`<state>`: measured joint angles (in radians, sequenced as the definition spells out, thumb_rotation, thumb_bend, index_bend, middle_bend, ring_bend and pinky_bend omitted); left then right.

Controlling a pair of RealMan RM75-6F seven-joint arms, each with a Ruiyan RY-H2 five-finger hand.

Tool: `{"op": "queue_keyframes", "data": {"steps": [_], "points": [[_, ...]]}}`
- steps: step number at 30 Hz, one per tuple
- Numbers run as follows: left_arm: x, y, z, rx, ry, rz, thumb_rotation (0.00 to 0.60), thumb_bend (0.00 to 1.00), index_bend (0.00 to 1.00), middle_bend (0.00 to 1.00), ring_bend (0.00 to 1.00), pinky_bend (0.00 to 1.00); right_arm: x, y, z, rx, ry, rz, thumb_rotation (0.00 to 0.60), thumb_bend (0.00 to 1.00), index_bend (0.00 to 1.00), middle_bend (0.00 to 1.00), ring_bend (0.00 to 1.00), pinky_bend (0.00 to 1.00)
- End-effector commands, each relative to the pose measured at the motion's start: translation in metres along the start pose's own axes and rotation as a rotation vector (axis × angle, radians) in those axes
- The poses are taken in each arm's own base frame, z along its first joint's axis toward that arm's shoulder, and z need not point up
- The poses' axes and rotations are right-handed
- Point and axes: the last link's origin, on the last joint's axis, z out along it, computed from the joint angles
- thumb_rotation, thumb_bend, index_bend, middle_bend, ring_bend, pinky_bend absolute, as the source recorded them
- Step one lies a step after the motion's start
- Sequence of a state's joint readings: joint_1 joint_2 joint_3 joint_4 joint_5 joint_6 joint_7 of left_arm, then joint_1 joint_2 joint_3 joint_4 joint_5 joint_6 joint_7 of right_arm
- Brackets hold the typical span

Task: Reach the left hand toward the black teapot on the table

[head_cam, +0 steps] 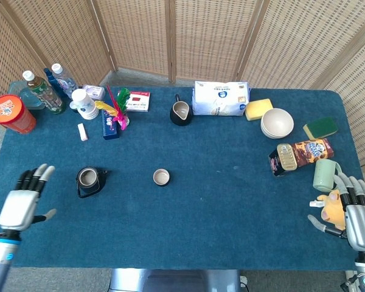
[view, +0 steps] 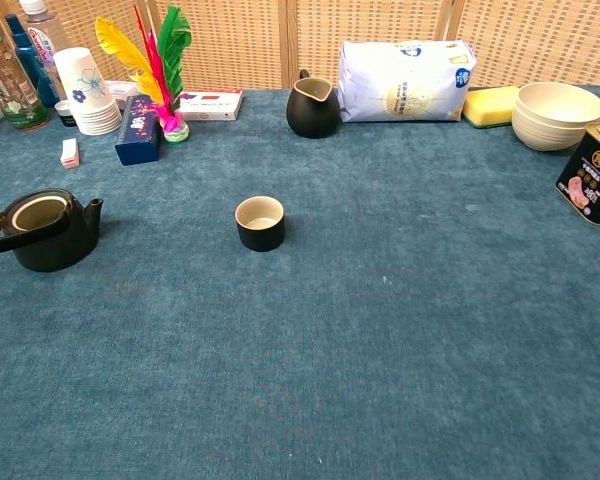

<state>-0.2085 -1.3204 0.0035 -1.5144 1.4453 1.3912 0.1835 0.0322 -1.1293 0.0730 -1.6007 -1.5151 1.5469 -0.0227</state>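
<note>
The left hand (head_cam: 21,205) hovers over the desk's (head_cam: 231,207) near-left edge, fingers spread and holding nothing, aimed toward the black teapot (head_cam: 90,180) just to its right, ready for a reach. A small cup (head_cam: 162,177) sits beyond. The right hand (head_cam: 359,216) idles far right, fingers apart and empty, beside a yellow toy (head_cam: 332,207).

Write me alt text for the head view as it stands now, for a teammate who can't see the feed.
Seen from above, the robot's left hand hovers open over the blue table, short of the black round teapot with no lid. A small black cup stands further along, and the right hand rests open beside a yellow toy.
</note>
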Motion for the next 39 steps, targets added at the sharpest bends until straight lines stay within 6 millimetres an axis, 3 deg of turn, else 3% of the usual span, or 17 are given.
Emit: {"op": "queue_keyframes", "data": {"steps": [1, 10, 23, 35, 39], "points": [[-0.015, 0.024, 0.015, -0.011, 0.016, 0.011, 0.6, 0.0, 0.0, 0.0, 0.0, 0.04, 0.001, 0.0, 0.0, 0.002, -0.001, 0.003, 0.247, 0.0, 0.0, 0.0, 0.0, 0.0], [-0.031, 0.057, 0.038, -0.006, 0.087, 0.019, 0.6, 0.0, 0.0, 0.0, 0.0, 0.04, 0.006, 0.002, 0.0, 0.0, 0.006, 0.034, 0.251, 0.0, 0.0, 0.0, 0.0, 0.0], [-0.039, 0.077, 0.072, 0.016, 0.086, 0.008, 0.6, 0.0, 0.0, 0.0, 0.0, 0.04, 0.01, 0.005, 0.001, -0.007, 0.007, 0.062, 0.253, 0.0, 0.0, 0.0, 0.0, 0.0], [-0.024, 0.074, 0.079, 0.069, 0.139, -0.038, 0.6, 0.0, 0.0, 0.0, 0.0, 0.04, 0.006, 0.005, 0.001, -0.005, -0.02, 0.059, 0.278, 0.0, 0.0, 0.0, 0.0, 0.0], [-0.022, 0.069, 0.08, 0.092, 0.148, -0.044, 0.6, 0.0, 0.02, 0.0, 0.0, 0.13, 0.005, 0.004, 0.001, -0.007, -0.03, 0.064, 0.288, 0.0, 0.0, 0.0, 0.0, 0.0]]}}
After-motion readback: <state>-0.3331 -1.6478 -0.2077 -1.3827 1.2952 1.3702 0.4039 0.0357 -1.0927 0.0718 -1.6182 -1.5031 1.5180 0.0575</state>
